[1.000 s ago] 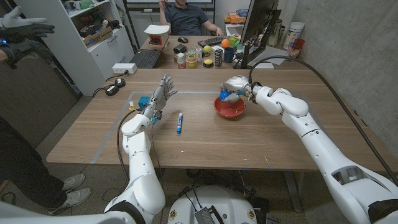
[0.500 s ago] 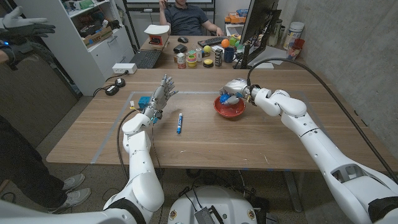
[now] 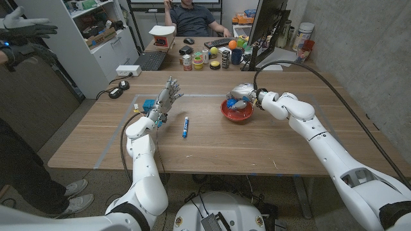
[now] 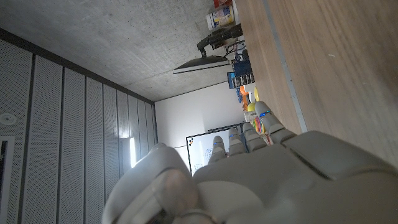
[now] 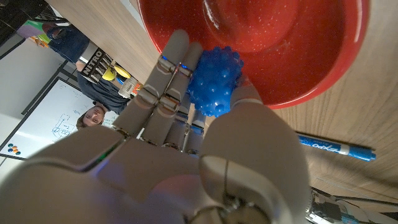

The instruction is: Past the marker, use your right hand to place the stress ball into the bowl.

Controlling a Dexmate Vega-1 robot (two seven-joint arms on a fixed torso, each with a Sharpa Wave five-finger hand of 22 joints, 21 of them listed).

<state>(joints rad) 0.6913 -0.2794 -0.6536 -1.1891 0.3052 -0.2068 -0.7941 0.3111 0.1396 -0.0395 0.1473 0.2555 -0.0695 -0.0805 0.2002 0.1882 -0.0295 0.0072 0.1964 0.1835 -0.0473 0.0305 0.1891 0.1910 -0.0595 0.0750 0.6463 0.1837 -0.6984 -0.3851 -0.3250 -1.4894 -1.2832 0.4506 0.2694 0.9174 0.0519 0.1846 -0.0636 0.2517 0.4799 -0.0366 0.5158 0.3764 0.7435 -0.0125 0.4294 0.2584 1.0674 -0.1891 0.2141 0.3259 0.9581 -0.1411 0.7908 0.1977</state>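
Wooden tabletop [image 3: 212, 144] spreads below us in the head view. Over its far right part we see the right robot hand [image 3: 239, 94] poised above the red bowl [image 3: 237, 111], its fingers curled around the blue stress ball [image 3: 232, 100], which sits at the bowl's far-left rim, under the fingers. The blue marker [image 3: 185, 126] lies well apart from that robot hand, on the side toward the left arm and a little nearer the robot. The left robot hand [image 3: 164, 99] is held level beyond the marker, fingers apart and reaching forward, with nothing in them. A small blue block [image 3: 149, 104] lies just beside it on its outer side. A person [image 3: 191, 16] sits at a desk behind the tabletop.

From the left wrist view we see the palm side of the left robot hand [image 4: 261, 180], its fingers [image 4: 264, 121] extended and apart alongside the tabletop [image 4: 336, 68], holding nothing.

From the right wrist view we look along the palm side of the right robot hand [image 5: 186, 143]. Its fingers [image 5: 168, 68] and thumb wrap the knobbly blue stress ball [image 5: 214, 81], which is held against the palm side and hangs over the inside of the red bowl [image 5: 292, 43], close to its rim. We cannot tell whether the ball touches the bowl. The marker [image 5: 336, 148] lies on the tabletop [image 5: 367, 112] beside the thumb, outside the bowl.
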